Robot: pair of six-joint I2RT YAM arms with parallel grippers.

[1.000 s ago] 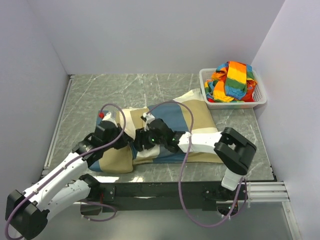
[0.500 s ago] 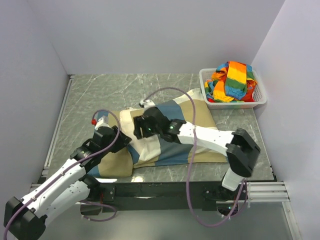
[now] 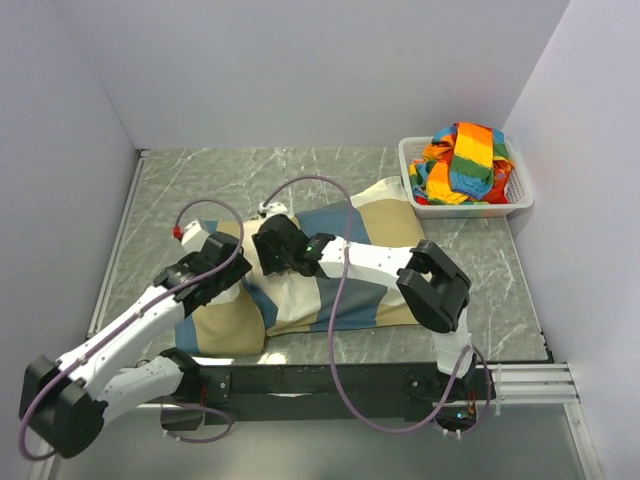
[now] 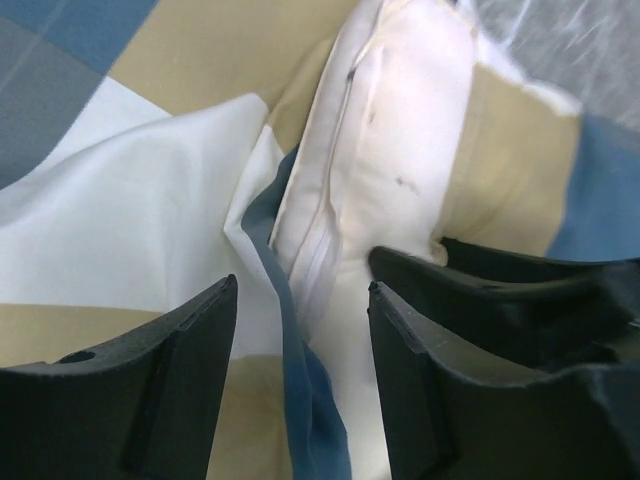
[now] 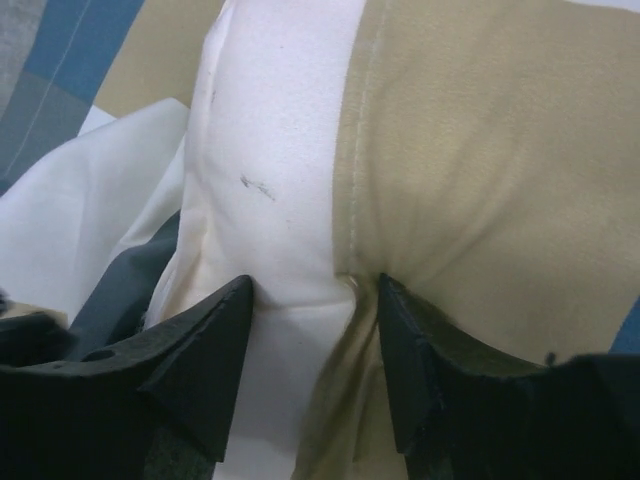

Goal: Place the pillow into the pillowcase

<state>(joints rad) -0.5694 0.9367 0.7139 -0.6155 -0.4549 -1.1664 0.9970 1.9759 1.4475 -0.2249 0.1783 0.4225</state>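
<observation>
The pillow (image 4: 400, 150) shows only as a cream strip with an edge seam; the rest is hidden inside the pillowcase (image 3: 385, 215), which both wrist views show only in part. The right gripper (image 5: 315, 285) has not yet clamped the fabric between its fingers. Overhead, its fingertips are hidden beneath its own wrist.

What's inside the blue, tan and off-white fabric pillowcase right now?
A plump cream-white pillow; its seamed end shows at the opening of the pillowcase. The rest is hidden under the fabric.
</observation>
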